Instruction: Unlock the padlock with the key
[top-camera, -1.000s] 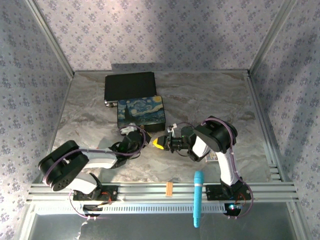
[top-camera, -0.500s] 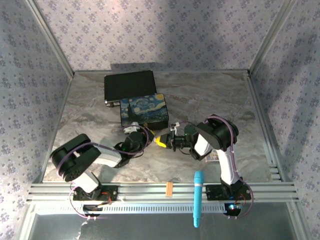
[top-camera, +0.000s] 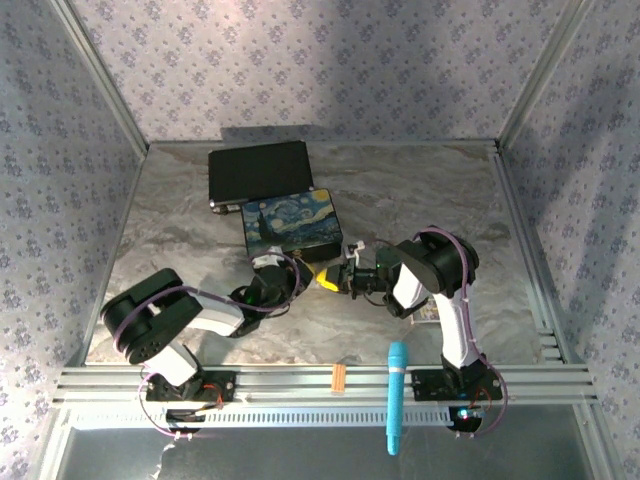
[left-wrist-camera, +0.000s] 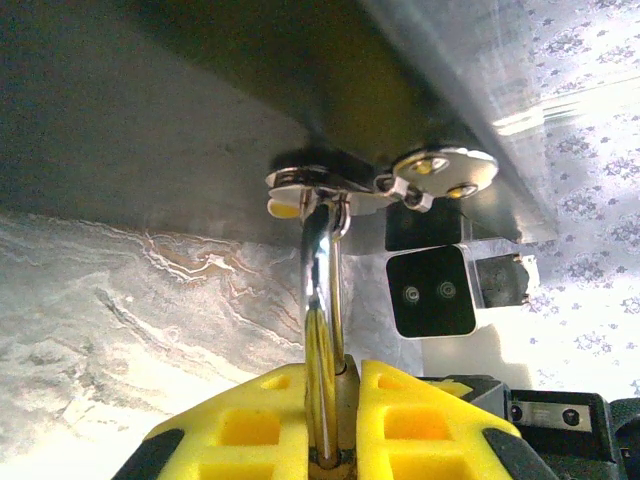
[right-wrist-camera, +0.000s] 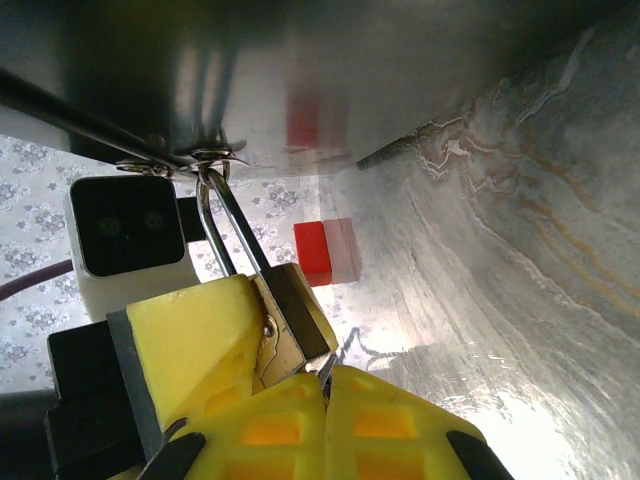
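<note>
Marbled desk (top-camera: 420, 190), floral walls. The padlock (right-wrist-camera: 295, 310) hangs from the painted box (top-camera: 290, 222) by its hasp (right-wrist-camera: 205, 158). The left claw (left-wrist-camera: 338, 378) pinches the lock body. The right claw (right-wrist-camera: 326, 388) is pressed together, apparently on the key (right-wrist-camera: 324, 366), just beneath the lock body. Judged: key not yet turned, shackle unreleased.

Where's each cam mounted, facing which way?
Top external: above, behind the bases, looking down on the grey marbled table; left arm and right arm show.
Left wrist: low, facing the dark starry-night painted box; left tool clamps the small brass-yellow, silver-shackled padlock.
Right wrist: low, facing that box; right tool pinches the thin silvery key.
Shared: both wrist views show the padlock.
</note>
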